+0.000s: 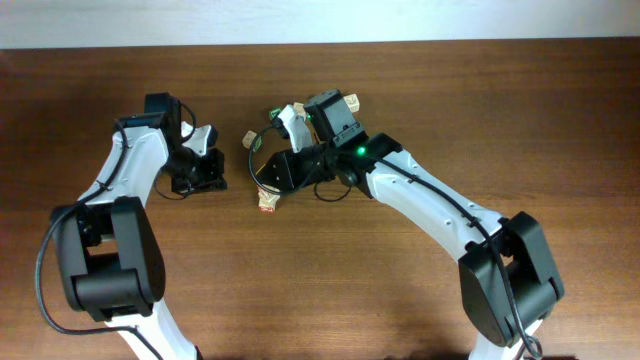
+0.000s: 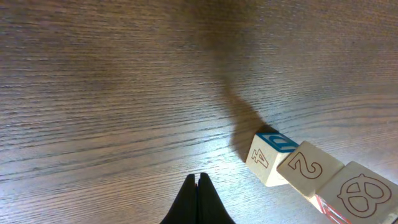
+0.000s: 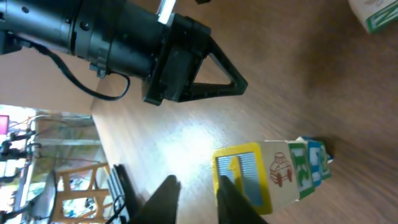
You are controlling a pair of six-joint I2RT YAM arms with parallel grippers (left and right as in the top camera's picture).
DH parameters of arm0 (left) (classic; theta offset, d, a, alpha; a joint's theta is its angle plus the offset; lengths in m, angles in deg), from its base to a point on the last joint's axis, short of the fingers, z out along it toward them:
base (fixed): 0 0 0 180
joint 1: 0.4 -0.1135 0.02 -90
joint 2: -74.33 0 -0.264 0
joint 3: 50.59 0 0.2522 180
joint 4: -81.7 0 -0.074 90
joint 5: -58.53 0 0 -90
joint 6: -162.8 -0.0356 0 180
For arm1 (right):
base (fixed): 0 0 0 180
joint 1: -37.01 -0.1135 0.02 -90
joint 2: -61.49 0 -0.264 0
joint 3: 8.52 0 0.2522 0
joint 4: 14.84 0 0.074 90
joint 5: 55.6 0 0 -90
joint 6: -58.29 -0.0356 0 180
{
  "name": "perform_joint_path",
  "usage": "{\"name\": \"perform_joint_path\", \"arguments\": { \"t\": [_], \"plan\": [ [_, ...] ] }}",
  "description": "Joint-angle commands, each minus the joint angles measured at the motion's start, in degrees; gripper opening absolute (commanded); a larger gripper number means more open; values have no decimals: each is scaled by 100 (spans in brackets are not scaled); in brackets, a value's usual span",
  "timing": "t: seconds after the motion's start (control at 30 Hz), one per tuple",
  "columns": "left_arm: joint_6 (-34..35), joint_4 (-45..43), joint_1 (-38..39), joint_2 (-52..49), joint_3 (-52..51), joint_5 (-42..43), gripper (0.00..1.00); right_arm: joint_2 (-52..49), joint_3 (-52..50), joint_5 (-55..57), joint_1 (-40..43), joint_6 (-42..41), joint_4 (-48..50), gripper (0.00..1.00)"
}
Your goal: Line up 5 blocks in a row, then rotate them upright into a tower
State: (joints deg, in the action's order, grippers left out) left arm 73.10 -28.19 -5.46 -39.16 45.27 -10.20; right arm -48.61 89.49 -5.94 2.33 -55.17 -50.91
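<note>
The blocks [image 3: 267, 177] lie in one joined row on the table, showing a yellow-framed end face, a car picture, then green and blue edges. In the left wrist view the same row [image 2: 311, 177] enters from the lower right, with faces printed 4, 2 and 8. My right gripper [image 3: 199, 182] is open by a narrow gap with nothing between its fingers, and its right finger stands in front of the yellow end face. My left gripper [image 2: 198, 179] is shut and empty, over bare wood left of the row. Overhead, the right gripper [image 1: 265, 185] hides most of the row, with only an end block [image 1: 268, 203] showing.
Loose similar cubes [image 1: 292, 114] lie behind the right wrist, and another [image 1: 352, 103] lies further right. One cube with green print [image 3: 373, 15] shows at the top right. The left arm's black gripper [image 3: 239, 84] hangs low to the left of the row. The table's far edge [image 1: 320, 44] runs along the top.
</note>
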Motion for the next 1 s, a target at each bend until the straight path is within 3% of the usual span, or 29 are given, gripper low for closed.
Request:
{"name": "perform_joint_path", "arguments": {
  "t": [0.0,0.97],
  "plan": [
    [55,-9,-48,-17,101,-28,0,-286,44,356,-61,44,-184,28],
    [52,-7,-46,-17,98,-28,0,-286,348,-61,-61,-129,-319,31]
  ]
}}
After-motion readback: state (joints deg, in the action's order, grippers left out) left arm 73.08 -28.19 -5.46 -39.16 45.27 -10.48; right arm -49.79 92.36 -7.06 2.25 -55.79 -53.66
